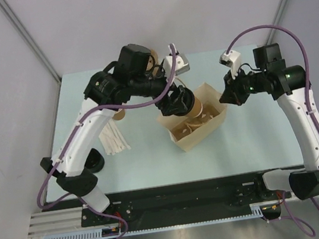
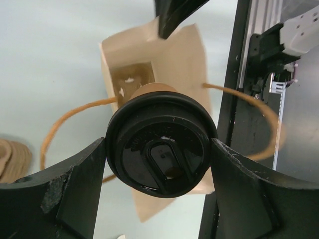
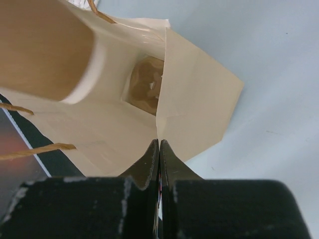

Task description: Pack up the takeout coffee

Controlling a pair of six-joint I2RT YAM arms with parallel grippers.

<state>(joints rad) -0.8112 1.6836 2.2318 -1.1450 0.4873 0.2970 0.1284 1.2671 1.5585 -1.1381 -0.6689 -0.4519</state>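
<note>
The takeout coffee, a brown cup under a black lid, hangs over the mouth of a cream paper bag. My left gripper is shut on it, one finger pressing each side of the lid. From above, the left gripper and the coffee sit over the bag at its far rim. The cup's brown side fills the upper left of the right wrist view. My right gripper is shut on the bag's rim fold and, seen from above, my right gripper is at the bag's right corner.
A brown cardboard insert lies in the bag's bottom. The bag's twine handles loop out to both sides. Pale wooden sticks and a pile of black lids lie left of the bag. Brown cups stand behind the left arm.
</note>
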